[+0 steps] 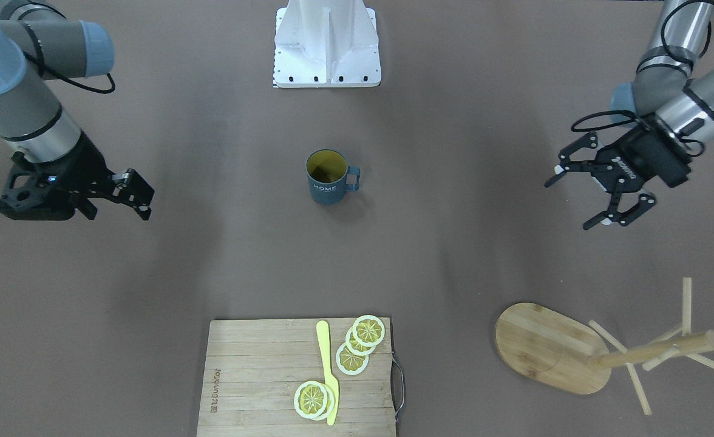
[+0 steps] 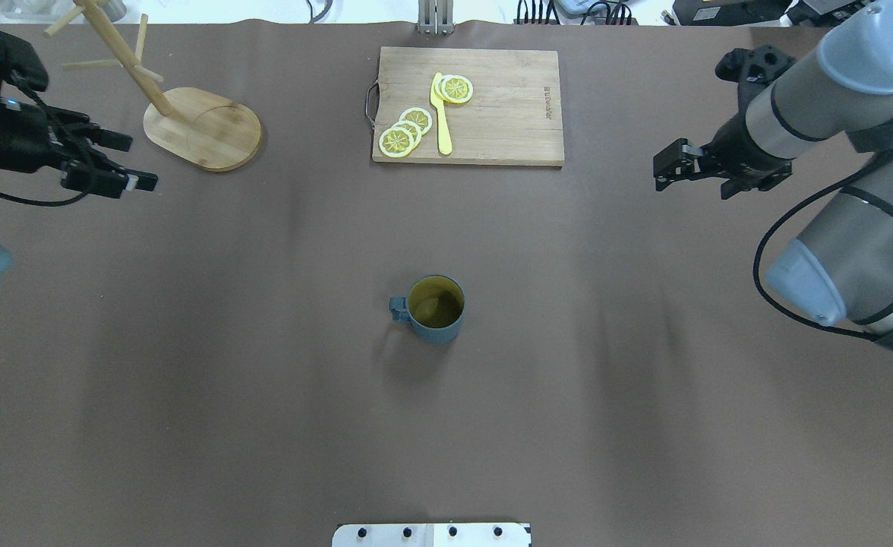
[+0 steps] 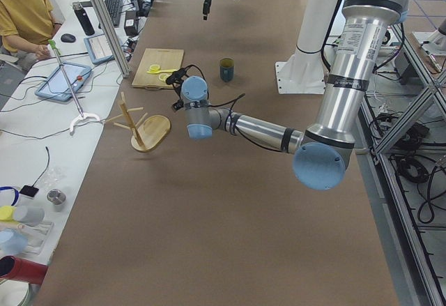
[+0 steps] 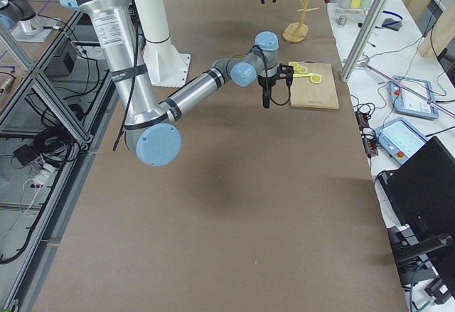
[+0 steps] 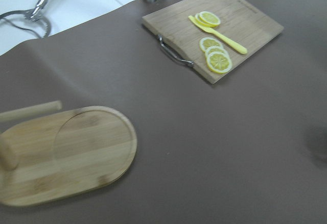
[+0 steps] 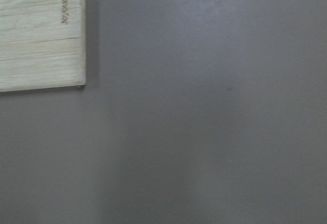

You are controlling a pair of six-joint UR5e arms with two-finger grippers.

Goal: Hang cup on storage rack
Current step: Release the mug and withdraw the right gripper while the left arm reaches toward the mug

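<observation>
Plainly unstarted: dark blue-grey ribbed mug (image 1: pixel 331 177) sits unheld, well apart from light wooden mug tree (image 1: pixel 545 346); left gripper (image 1: pixel 568 204) splayed, right gripper (image 1: pixel 146 203) splayed too, both empty.

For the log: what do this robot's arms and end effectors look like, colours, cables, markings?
The left arm and right arm are silver-grey tubes with pale blue joint caps and black cables looped outside. The left end effector and right end effector are black, two-fingered linkages with white fingertip pads; the left carries white lettering on its body.
</observation>
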